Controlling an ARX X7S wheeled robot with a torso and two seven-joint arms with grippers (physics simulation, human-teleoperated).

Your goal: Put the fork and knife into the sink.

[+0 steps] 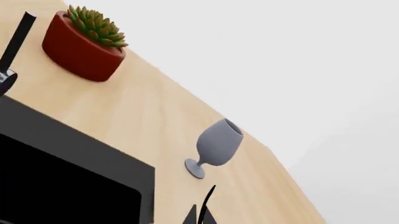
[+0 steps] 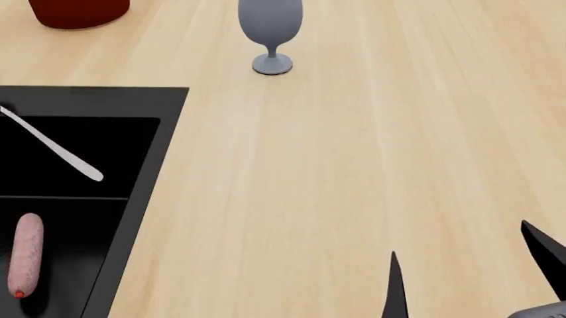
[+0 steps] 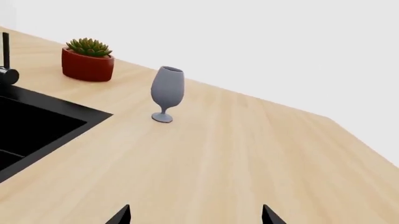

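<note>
1. Two dark fingertips of the right gripper (image 2: 468, 278) stand at the near right edge of the head view, well apart from each other with bare wood between them; the right wrist view shows the same two tips (image 3: 196, 215) spread wide over the countertop (image 2: 354, 185), so this gripper is released and holds nothing.
2. Near left in the head view, a pink sausage (image 2: 24, 263) lies in the sink (image 2: 150, 192), in the closer part of the black basin, along its floor.
3. Just beyond the sausage, the fork (image 2: 53, 147) is held slantwise over the sink, its rounded handle end pointing toward the right wall; the tines are cut off by the left edge of the view.
4. Only a thin dark sliver of the left gripper (image 1: 204, 212) shows in the left wrist view, beside the sink's right rim (image 1: 93, 154); it is clenched on the fork.
5. No knife can be made out in any of the three views.
6. Farther back, on the wood to the right of the sink's far corner, a grey goblet (image 2: 270, 33) stands upright on its round foot, well apart from the basin; it also shows in both wrist views (image 1: 215, 147) (image 3: 166, 93).
7. Far left, beyond the sink, a red pot (image 2: 78, 12) holds a green succulent (image 3: 89, 47).
8. At the far left rim of the sink, a black faucet (image 3: 6, 58) rises upright, only partly in view.
</note>
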